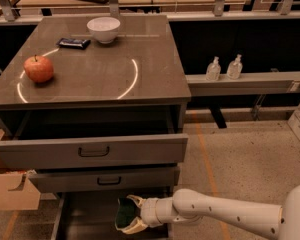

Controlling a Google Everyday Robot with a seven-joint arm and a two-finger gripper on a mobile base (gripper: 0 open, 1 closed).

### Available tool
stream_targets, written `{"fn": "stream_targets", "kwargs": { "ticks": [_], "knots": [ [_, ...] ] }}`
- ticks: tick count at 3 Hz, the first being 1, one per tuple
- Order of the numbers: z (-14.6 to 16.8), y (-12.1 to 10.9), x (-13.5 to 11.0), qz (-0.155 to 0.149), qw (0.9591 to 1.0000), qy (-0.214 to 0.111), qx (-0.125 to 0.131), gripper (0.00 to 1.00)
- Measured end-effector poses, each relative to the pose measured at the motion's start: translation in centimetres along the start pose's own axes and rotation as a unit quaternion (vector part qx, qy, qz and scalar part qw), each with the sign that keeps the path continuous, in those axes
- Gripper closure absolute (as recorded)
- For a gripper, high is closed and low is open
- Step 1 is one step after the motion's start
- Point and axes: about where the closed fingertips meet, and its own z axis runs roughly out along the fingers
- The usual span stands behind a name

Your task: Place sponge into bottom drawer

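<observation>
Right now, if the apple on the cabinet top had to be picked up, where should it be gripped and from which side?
Probably from above, closing across the round middle of the apple: it sits stem up on the cabinet top, nothing touching it. The gripper is low over the bottom drawer, shut on the sponge, so that goes first.
</observation>
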Motion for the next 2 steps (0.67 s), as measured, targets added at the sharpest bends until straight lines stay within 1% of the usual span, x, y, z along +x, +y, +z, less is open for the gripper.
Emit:
{"fn": "stream_targets", "kwargs": {
  "ticks": [1, 2],
  "knots": [
    [3.0, -0.3, 2.4, 0.004, 0.9997, -0.023, 0.000, 1.00],
    [6.1, -0.7, 5.3, -0.001, 0.9996, -0.029, -0.001, 1.00]
  ]
}}
